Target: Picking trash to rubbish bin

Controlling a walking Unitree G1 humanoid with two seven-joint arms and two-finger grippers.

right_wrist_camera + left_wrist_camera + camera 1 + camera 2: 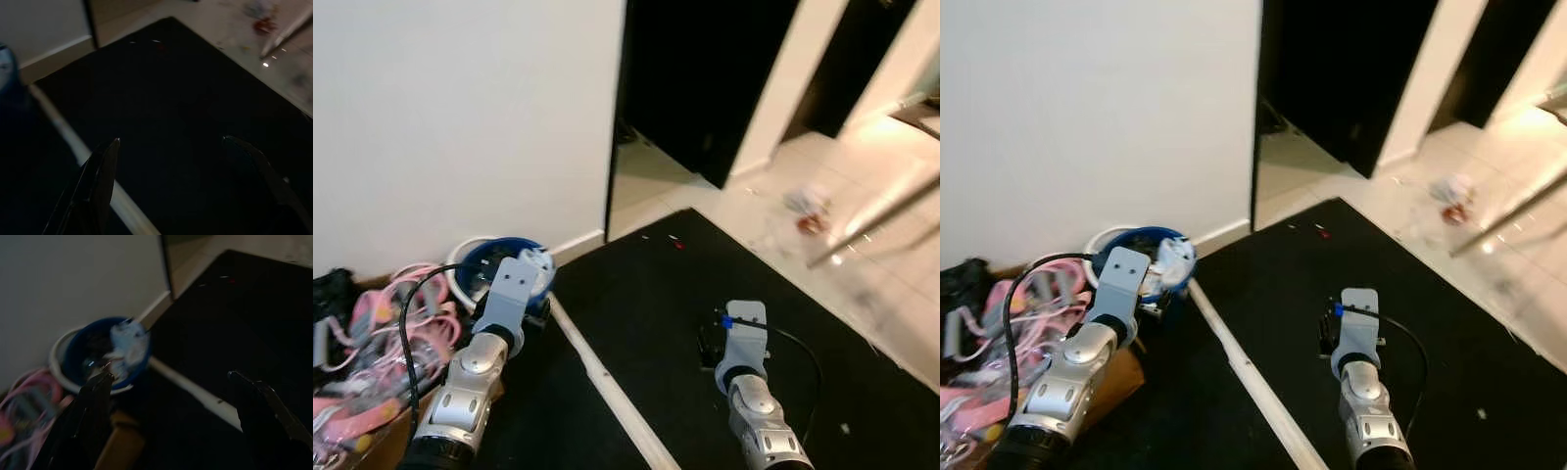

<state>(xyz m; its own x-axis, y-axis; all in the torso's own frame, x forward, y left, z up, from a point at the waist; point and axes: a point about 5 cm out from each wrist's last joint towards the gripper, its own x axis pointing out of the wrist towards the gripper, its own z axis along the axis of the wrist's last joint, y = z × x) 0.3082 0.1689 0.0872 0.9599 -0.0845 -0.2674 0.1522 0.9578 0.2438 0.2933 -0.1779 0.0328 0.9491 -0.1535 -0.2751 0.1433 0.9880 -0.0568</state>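
At lower left of the head views, the left tool [168,382] hangs spread beside the blue rubbish bin [494,269] (white crumpled trash [128,345] inside); right tool [171,142], also spread, hovers over the black mat [705,284] at lower centre.

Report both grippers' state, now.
Left gripper: jaws open, holding nothing, near the blue bin.
Right gripper: jaws open, holding nothing, over the black mat.
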